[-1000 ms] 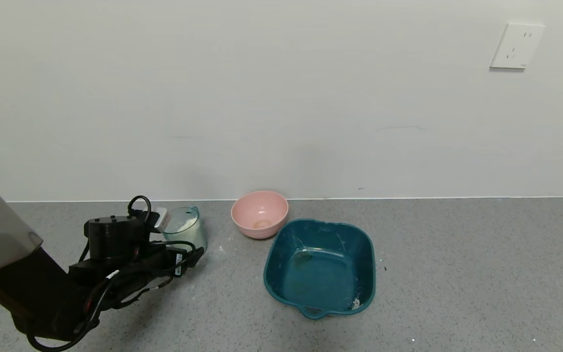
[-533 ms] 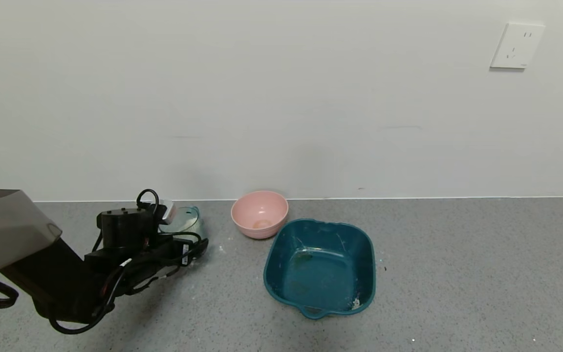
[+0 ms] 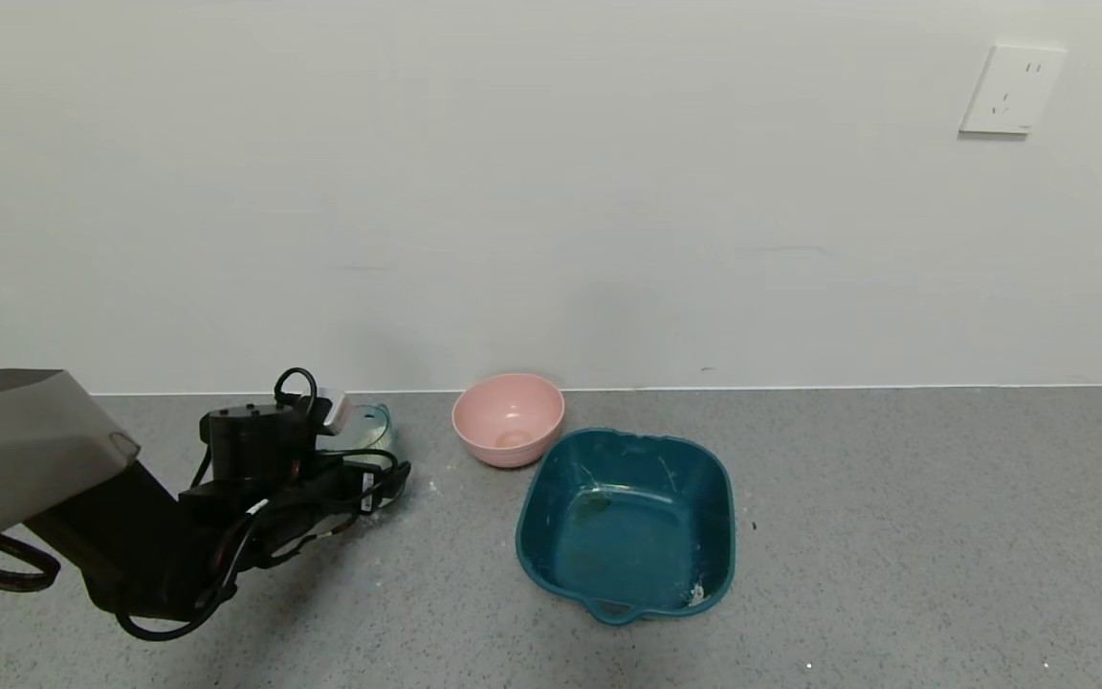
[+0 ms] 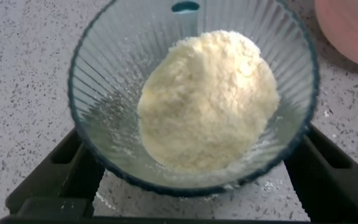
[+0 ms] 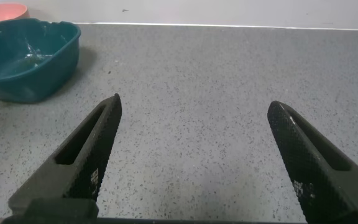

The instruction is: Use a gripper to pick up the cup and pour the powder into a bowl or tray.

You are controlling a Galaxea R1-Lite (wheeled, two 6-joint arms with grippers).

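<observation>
We see a grey speckled tabletop against a pale wall. At the far left, our left pincer reaches low along the surface with its jaws spread wide, one on each side of the cup, bracketing it without yet closing; we judge this placement prepares a side grasp that keeps the cup upright. The ribbed, translucent blue-green cup stands on the tabletop, holding a heap of white powder that fills much of it, so it likely needs level carrying. To its right sits a small pink bowl, and just right and nearer of that, the large teal tray, open side up, well placed to receive the pour. Our right pincer is out of the head view, parked high over bare tabletop with its jaws released and holding nothing
</observation>
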